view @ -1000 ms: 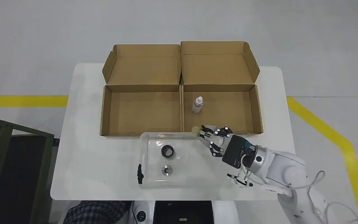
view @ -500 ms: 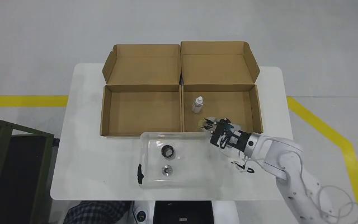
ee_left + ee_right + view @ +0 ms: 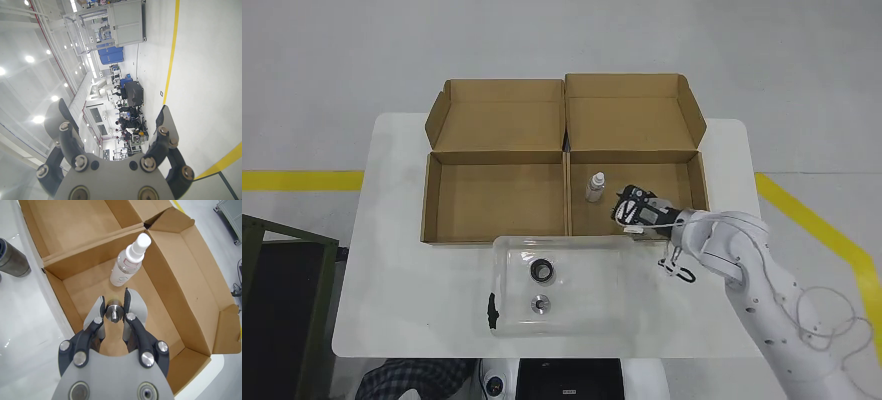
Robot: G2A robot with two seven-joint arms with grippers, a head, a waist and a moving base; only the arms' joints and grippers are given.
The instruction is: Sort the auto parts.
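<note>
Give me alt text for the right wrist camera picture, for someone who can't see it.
The right gripper, jaws shut on a small metal part, hangs over an open cardboard box where a white spray bottle stands upright. A dark metal cylinder stands outside the box.

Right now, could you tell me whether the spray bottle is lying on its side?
No, the spray bottle stands upright on the floor of the cardboard box.
</note>
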